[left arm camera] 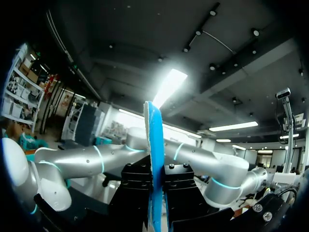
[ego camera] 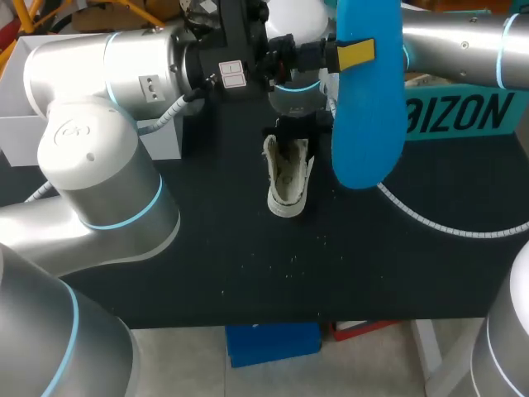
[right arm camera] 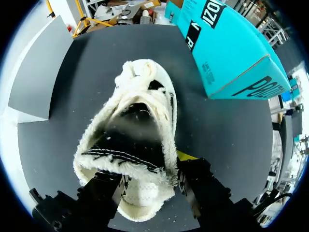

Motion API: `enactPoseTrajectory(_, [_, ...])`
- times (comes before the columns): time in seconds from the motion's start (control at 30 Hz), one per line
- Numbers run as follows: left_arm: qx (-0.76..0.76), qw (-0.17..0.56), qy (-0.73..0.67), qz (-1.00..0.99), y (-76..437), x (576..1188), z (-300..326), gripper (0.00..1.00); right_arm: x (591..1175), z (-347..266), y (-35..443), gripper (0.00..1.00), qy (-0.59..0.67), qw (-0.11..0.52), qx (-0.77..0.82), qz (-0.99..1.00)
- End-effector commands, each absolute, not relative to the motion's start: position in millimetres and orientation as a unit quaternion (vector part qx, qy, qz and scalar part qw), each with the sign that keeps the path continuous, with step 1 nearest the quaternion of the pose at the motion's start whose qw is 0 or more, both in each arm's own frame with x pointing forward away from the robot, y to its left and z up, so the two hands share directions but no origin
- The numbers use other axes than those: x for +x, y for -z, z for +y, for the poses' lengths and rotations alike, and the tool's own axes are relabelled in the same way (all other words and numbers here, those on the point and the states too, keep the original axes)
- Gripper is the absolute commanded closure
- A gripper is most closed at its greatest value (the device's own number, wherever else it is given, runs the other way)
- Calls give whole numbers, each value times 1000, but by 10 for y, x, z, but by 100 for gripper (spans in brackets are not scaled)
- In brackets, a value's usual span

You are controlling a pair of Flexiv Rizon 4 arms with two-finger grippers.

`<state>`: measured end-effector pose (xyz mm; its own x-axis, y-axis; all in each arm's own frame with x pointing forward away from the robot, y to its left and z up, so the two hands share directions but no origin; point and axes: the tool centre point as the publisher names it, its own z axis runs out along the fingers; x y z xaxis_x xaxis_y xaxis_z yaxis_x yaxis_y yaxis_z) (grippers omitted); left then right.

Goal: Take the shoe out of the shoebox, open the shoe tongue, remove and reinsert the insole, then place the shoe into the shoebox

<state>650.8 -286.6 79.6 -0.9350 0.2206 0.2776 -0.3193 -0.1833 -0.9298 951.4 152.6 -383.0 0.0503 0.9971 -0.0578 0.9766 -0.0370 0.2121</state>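
While right jaws grip the shoe point(right arm camera: 137, 92), left jaws pinch the insole point(left arm camera: 155, 145).

Black desk point(ego camera: 207, 248): white fuzzy shoe point(ego camera: 288, 178) at mid, teal shoebox point(ego camera: 463, 112) back right, grey box point(right arm camera: 34, 82) back left.

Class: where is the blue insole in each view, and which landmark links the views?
Head view: insole upright right of the shoe, pinched by the left fingers.
Left wrist view: insole edge-on between its fingers.
Right wrist view: not in it.
Landmark: right arm behind the insole, head and left wrist views.
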Motion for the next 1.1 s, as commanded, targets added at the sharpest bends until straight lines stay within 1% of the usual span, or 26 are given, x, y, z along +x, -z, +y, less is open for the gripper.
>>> enactPoseTrajectory(0.03, [41,174,-769,-613,-787,6497,-2882,100,9415,1337,3502,0,-87,76,716,688])
enactPoseTrajectory(0.1, [41,174,-769,-613,-787,6497,-2882,100,9387,1304,3358,0,-116,46,716,686])
enactPoseTrajectory(0.17, [41,174,-769,-613,-787,6497,-2882,100,9346,1281,3225,0,-152,-11,715,683])
enactPoseTrajectory(0.2, [41,174,-769,-613,-787,6497,-2882,100,9332,1278,3187,0,-161,-24,714,681])
enactPoseTrajectory(0.27, [41,174,-769,-613,-787,6497,-2882,100,9281,1279,3053,0,-202,-72,703,678])
enactPoseTrajectory(0.3, [41,174,-769,-613,-787,6497,-2882,100,9241,1299,2970,0,-230,-114,684,683])
enactPoseTrajectory(0.33, [41,174,-769,-613,-787,6497,-2882,100,9203,1327,2904,0,-254,-143,664,688])
enactPoseTrajectory(0.37, [41,174,-769,-613,-787,6497,-2882,100,9159,1352,2830,0,-273,-160,641,700])
enactPoseTrajectory(0.8, [41,174,-769,-613,-787,6497,-2882,100,9159,1352,2830,0,-273,-160,641,700])
enactPoseTrajectory(0.83, [41,174,-769,-613,-787,6497,-2882,100,9139,1308,2786,0,-293,-196,641,682])
enactPoseTrajectory(0.97, [41,174,-769,-613,-787,6497,-2882,100,9110,1222,2616,0,-362,-259,625,641])
enactPoseTrajectory(1.03, [41,174,-769,-613,-787,6497,-2882,100,9119,1198,2570,0,-376,-259,620,638])
enactPoseTrajectory(1.1, [41,174,-769,-613,-787,6497,-2882,100,9108,1193,2531,0,-393,-277,611,629])
